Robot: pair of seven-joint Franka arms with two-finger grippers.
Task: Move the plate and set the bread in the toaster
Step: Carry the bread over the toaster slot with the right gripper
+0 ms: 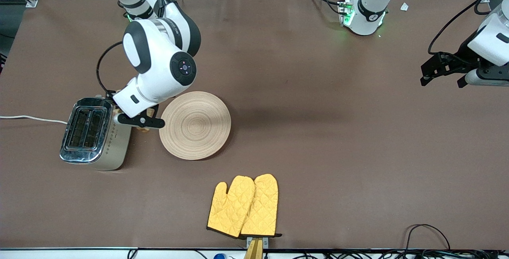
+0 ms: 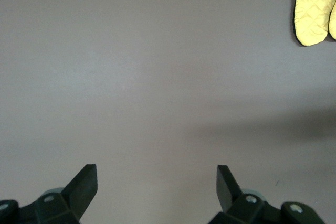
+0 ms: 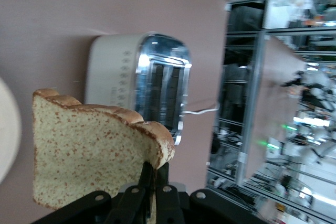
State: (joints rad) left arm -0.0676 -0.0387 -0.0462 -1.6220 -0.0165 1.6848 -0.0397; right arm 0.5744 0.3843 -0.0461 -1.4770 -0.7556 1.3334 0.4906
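The right hand (image 3: 152,182) is shown clamped on the bread (image 3: 89,150), the slice being pinched near one edge and carried on edge, clear of the bench (image 1: 318,131). In the front view the hand is placed over the gap between the toaster (image 1: 93,133) and the plate (image 1: 195,125), just beside the toaster's beige side wall. The plate is seen empty on the bench, beside the toaster toward the left arm's end.

The relation on which the coming move is judged to turn: the toaster lies from the held slice toward the right arm's end of the bench, with its two slots facing up and their long axis running toward and away from the front camera. The slice must therefore be brought over a slot and its plane matched to that axis before it is lowered. The right arm is by far the nearer.

The left hand (image 2: 156,182) is held wide open and empty over bare bench at the left arm's end, where that arm waits. A yellow oven mitt (image 1: 243,206) lies nearer the front camera than the plate.

In the front view the bread is almost wholly hidden by the right arm; whether slice and slot are aligned cannot be told.
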